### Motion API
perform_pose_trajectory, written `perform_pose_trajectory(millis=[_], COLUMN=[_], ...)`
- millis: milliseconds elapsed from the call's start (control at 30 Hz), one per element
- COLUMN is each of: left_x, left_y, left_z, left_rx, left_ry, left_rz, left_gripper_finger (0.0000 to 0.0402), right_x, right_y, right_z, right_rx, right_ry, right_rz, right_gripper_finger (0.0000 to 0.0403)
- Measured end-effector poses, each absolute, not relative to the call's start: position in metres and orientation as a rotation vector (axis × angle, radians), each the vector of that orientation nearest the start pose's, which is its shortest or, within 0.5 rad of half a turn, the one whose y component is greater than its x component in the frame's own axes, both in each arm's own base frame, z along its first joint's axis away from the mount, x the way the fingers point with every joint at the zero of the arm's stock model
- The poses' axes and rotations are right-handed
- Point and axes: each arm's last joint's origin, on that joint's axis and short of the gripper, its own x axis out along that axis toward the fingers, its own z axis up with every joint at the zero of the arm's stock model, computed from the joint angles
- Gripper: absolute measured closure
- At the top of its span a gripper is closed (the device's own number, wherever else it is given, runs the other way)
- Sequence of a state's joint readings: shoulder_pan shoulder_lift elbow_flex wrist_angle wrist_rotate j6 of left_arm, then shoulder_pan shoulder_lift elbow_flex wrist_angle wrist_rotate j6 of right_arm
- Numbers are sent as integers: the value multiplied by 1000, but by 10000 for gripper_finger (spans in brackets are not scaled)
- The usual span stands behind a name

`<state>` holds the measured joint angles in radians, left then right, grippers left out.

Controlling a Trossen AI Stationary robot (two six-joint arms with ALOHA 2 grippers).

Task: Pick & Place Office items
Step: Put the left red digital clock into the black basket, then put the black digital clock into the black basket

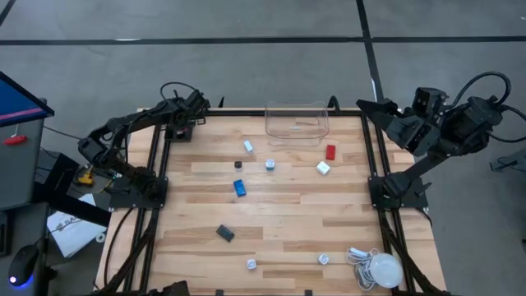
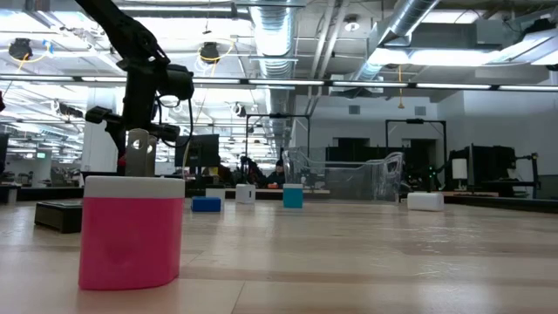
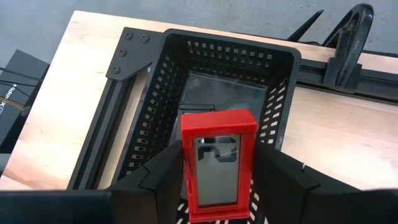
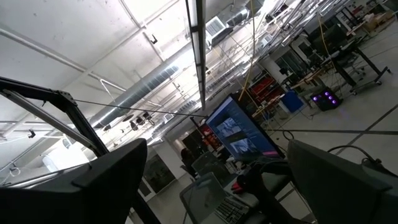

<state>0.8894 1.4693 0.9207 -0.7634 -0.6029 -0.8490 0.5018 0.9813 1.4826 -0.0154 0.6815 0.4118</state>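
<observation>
My left gripper (image 3: 219,171) is at the table's far left corner (image 1: 182,123), opening around a red-framed piece with a silvery face (image 3: 217,165). It hangs over a black perforated basket (image 3: 273,74). In the low view the piece shows grey (image 2: 139,153) below that arm. Other small pieces lie on the wood: a blue one (image 1: 239,187), a red one (image 1: 330,151), a white one (image 1: 323,168) and a black one (image 1: 224,233). My right gripper (image 4: 214,155) is open, raised beyond the table's right edge (image 1: 386,119) and facing the ceiling. My left gripper has the red-framed piece between its two fingers (image 3: 163,177), one on each long side of the frame (image 3: 186,168). The fingers come from above, slanting down toward the basket. The piece is lifted clear over the basket's opening and points forward past the fingertips.
A clear plastic tub (image 1: 297,122) stands at the far edge's middle. A white round bulb with coiled cable (image 1: 383,270) lies at the near right corner. A pink block with a white top (image 2: 131,231) stands close before the low camera. The table's middle has free wood.
</observation>
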Motion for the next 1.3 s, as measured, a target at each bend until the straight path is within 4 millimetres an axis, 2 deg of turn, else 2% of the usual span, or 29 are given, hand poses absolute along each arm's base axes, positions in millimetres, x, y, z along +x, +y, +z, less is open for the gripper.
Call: perform_pose_trajectory(millis=[433, 633, 800, 1000, 1167, 1300], left_x=[150, 151, 164, 207, 244, 255], left_y=[211, 204, 188, 153, 108, 60], left_z=[202, 216, 235, 264, 277, 270], left_rx=[-775, -819, -870, -814, -655, -557], left_ry=[773, 719, 652, 495, 482, 636], left_rz=[1789, 1706, 1434, 943, 539, 313], left_gripper_finger=[193, 192, 196, 199, 201, 206], right_x=[131, 131, 131, 131, 131, 130], right_y=[51, 51, 51, 51, 51, 54], right_z=[535, 535, 536, 536, 536, 536], right_rx=[675, 675, 662, 639, 633, 637], right_ry=[-438, -439, -438, -438, -436, -429], right_rz=[-92, -92, -95, -100, -99, -79], right_gripper_finger=[23, 23, 23, 23, 23, 23])
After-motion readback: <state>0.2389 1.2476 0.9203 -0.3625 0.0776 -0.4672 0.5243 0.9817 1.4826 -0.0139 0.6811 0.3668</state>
